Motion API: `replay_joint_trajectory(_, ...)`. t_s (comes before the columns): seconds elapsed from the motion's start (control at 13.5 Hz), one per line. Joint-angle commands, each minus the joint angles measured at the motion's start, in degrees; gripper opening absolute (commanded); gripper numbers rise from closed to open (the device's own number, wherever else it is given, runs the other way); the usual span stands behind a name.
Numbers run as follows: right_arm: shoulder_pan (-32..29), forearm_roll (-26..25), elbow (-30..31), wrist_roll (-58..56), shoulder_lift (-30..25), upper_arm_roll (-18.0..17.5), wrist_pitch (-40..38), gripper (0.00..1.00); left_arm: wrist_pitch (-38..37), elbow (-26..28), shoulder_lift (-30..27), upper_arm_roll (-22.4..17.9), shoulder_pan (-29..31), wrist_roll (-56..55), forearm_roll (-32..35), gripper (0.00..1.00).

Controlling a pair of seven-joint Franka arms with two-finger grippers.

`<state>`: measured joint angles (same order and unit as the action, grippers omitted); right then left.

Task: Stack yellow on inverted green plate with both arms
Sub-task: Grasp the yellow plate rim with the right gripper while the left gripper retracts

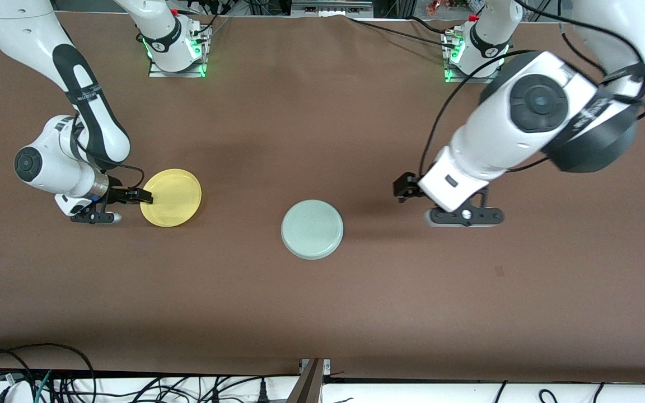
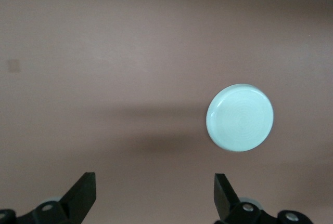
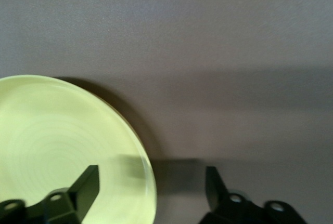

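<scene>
We see a big brown desk [image 1: 322, 302] w/ two white arms on it. The left arm [image 1: 518, 129] comes from its base and bends down over the desk, at the left arm's end. The right arm [image 1: 70, 134] comes from its own base and bends low at the right arm's end.

Next come the plates, abt the same size. The green plate [image 1: 312, 229] lies flat near the middle of the desk, bottom side up, w/ faint rings on it. Nothing touches it. The yellow plate [image 1: 171, 197] lies toward the right arm's end, a bit farther from the front camera than the green one, and well apart from it.

Now the small parts. The left tool [image 1: 412, 187] hangs over bare desk beside the green plate, toward the left arm's end. In the left wrist view its two fingers [image 2: 83, 195] are spread wide w/ nothing between them.

The right tool [image 1: 143, 196] is low at the edge of the yellow plate. In the right wrist view one finger [image 3: 86, 187] is over the plate's inside and the other is past the rim, so the rim sits between them. The fingers are spread, not pinching yet.
</scene>
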<state>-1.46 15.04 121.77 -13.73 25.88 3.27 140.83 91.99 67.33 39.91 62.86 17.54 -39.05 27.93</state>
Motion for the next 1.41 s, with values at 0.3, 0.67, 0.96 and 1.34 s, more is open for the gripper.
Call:
replay_joint_trajectory(0.3,-0.38,2.54,-0.13,-4.55,-0.49,-0.46,-2.91,0.0,-6.81,0.61,-18.71,-31.44,-11.97,20.66,-16.41,1.0)
replay_joint_trajectory(0.67,-0.12,2.54,-8.28,-3.42,-1.01,-0.99,-15.9,0.0,-11.83,5.33,-27.93,-49.3,-17.79,29.11,-23.51,1.0)
replay_joint_trajectory(0.96,5.48,2.71,-20.77,11.05,-0.75,-1.08,-29.37,0.0,-11.66,13.34,-33.4,-60.2,-21.21,36.92,-24.76,1.0)
replay_joint_trajectory(1.34,20.78,2.8,-30.7,33.2,4.68,-1.08,-28.08,0.0,-6.12,26.87,-41.92,-67.42,-24.04,37.55,-27.49,1.0)
